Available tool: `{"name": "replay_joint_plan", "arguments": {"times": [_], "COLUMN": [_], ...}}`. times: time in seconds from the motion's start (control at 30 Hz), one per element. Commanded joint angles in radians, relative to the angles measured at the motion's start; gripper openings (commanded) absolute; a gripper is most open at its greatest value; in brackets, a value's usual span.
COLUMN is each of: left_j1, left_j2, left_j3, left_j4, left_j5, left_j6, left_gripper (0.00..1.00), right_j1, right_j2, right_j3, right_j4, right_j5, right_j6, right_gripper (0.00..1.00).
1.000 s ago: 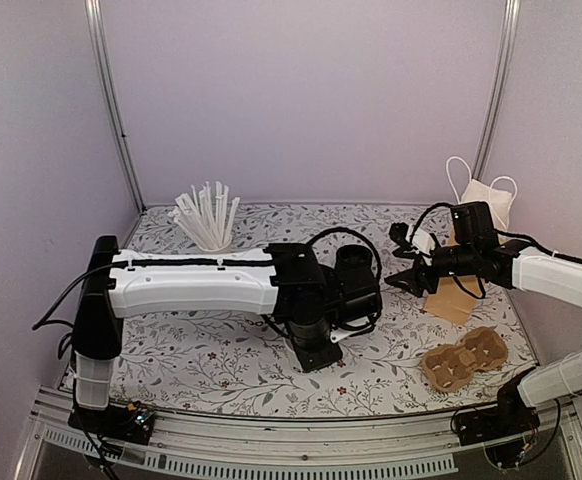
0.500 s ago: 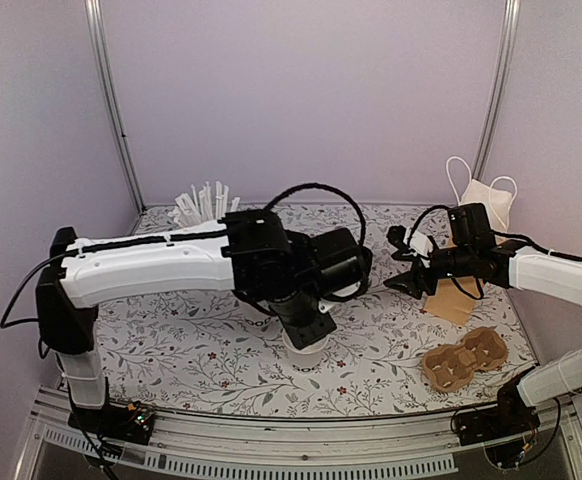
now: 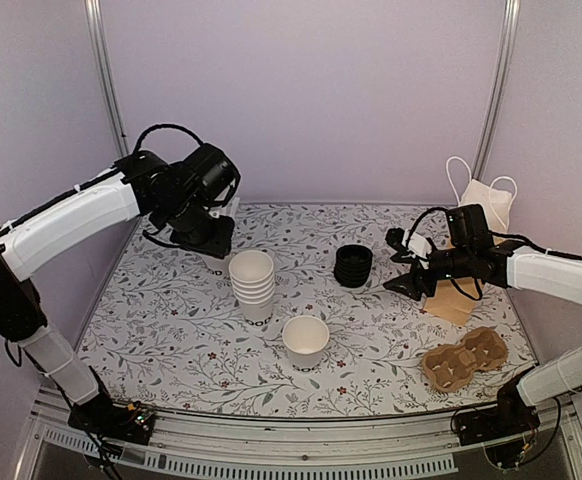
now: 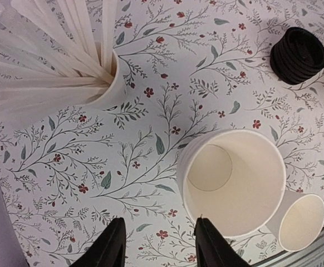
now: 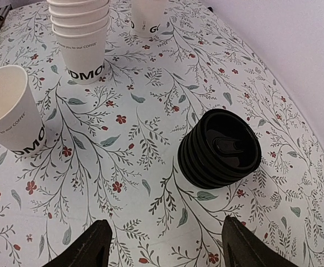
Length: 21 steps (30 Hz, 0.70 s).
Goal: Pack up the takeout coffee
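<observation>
No lidded coffee cup shows in any view. A single lidless white cup with dark print (image 3: 305, 340) stands at the front middle; it also shows in the right wrist view (image 5: 9, 114) and the left wrist view (image 4: 301, 222). A stack of lidless white cups (image 3: 253, 283) (image 4: 231, 181) (image 5: 84, 44) stands behind it. A stack of black lids (image 3: 353, 265) (image 5: 220, 147) (image 4: 298, 55) sits at middle right. My left gripper (image 3: 214, 243) (image 4: 159, 247) is open and empty, raised at the back left above the cup stack. My right gripper (image 3: 396, 263) (image 5: 165, 245) is open and empty, just right of the lids.
A white cup of paper-wrapped stirrers (image 3: 208, 215) (image 4: 50, 61) stands at the back left. A brown paper bag (image 3: 454, 300) lies under the right arm, a cardboard cup carrier (image 3: 463, 362) at the front right, and a white handled bag (image 3: 486, 200) at the back right.
My left arm has swung from the table's middle up and back to the left, uncovering the cup stack, the single cup and the lids. The right arm has barely moved.
</observation>
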Motion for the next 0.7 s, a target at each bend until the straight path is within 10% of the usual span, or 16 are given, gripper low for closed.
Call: {"name": "replay_joint_plan", "arguments": {"times": [0.0, 0.67], "left_j1": [0.042, 0.097], "left_j2": [-0.016, 0.126], "left_j3": [-0.028, -0.041], "left_j4": [0.083, 0.118], "left_j5": [0.067, 0.15], "left_j6": [-0.01, 0.055], "left_gripper": [0.45, 0.29], "right_j1": [-0.006, -0.006], "right_j2": [0.009, 0.025], "right_j3": [0.013, 0.023], "right_j4": [-0.016, -0.046], "right_j5": [0.001, -0.011], "right_j6": [-0.012, -0.029], "right_gripper": [0.71, 0.71]}}
